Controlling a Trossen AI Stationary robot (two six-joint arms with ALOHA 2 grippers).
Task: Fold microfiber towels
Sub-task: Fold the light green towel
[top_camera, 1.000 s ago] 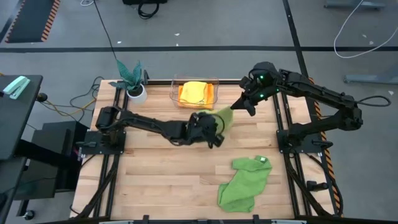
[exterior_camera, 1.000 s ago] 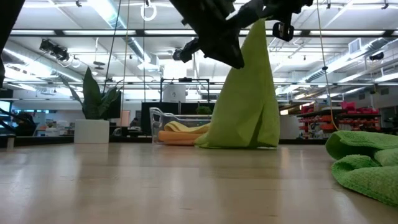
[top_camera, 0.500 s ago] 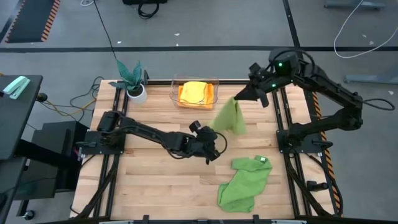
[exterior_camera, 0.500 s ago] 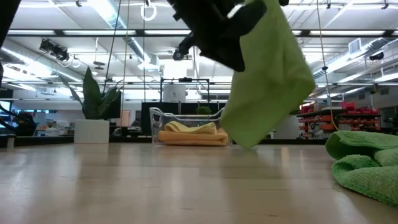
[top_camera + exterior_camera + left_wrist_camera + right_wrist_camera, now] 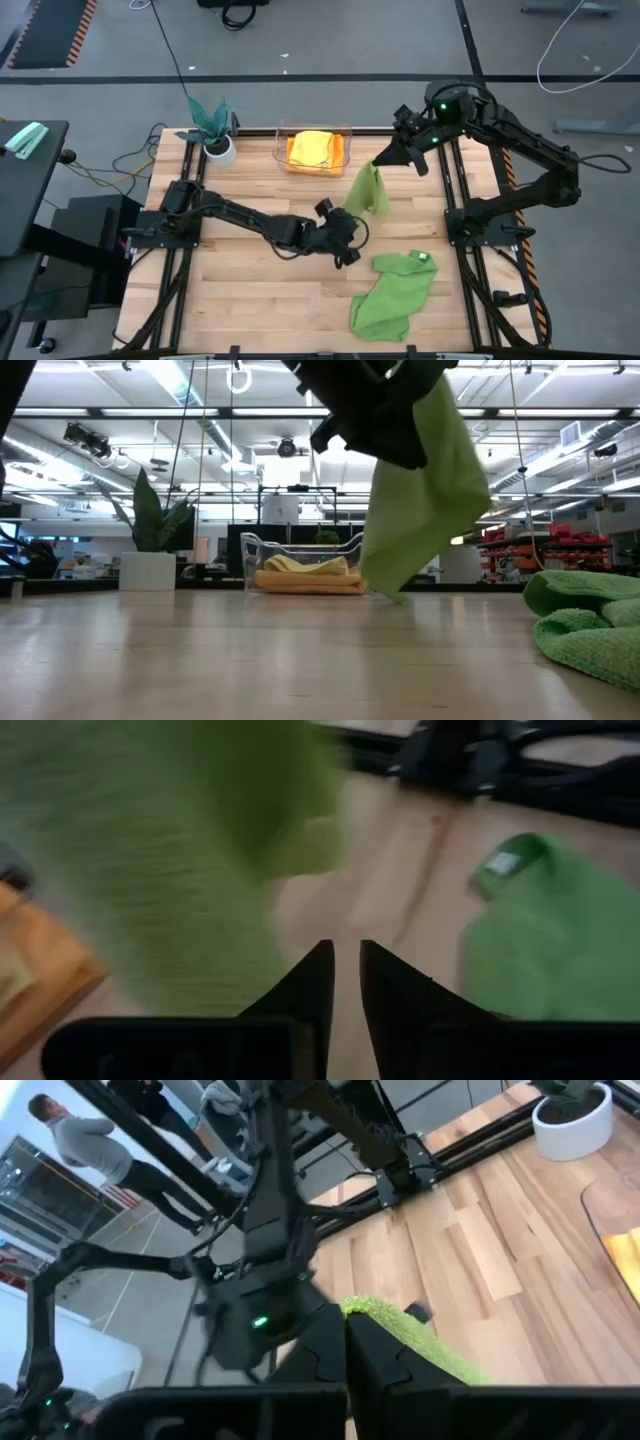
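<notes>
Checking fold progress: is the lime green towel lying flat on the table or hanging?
Hanging. The right gripper pinches the lime green towel by its top; in the low view it dangles clear above the table.

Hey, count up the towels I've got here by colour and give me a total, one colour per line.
Orange towel, in the clear bin: 1
Yellow towel, on top of the orange one: 1
Lime green towel, hanging from the right tool: 1
Mid-green towel, crumpled on the table: 1
Total: 4 towels
</notes>
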